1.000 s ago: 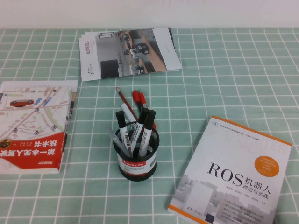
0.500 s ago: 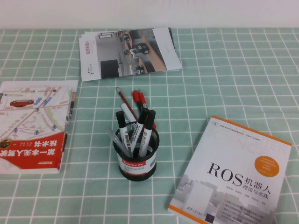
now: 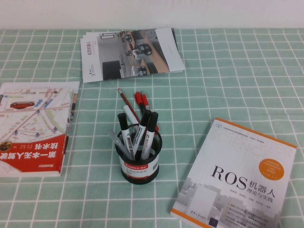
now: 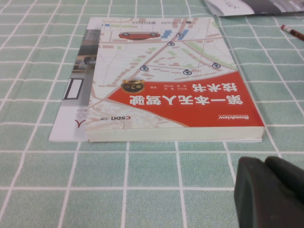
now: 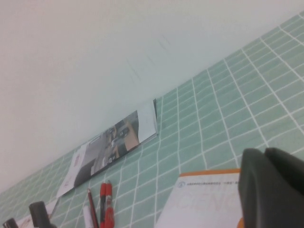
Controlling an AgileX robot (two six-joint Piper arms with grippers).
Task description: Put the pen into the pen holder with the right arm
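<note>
Change: none across the high views; nothing on the table has shifted, so the task is not yet begun.
Pen (image 3: 138,98): lies flat on the cloth just beyond the holder, beside its red twin and a pencil (image 3: 125,98).
Holder (image 3: 138,161): upright at centre, already holding black-capped markers (image 3: 152,120).
Right gripper (image 5: 271,189): raised at the near right over the ROS book (image 3: 242,175); only a dark edge shows, so the finger state cannot be told.
Left gripper (image 4: 270,192): low on the near left, by the map book (image 4: 171,80); finger state likewise unclear.
Meaning: the reach to the pen is probably next.
</note>
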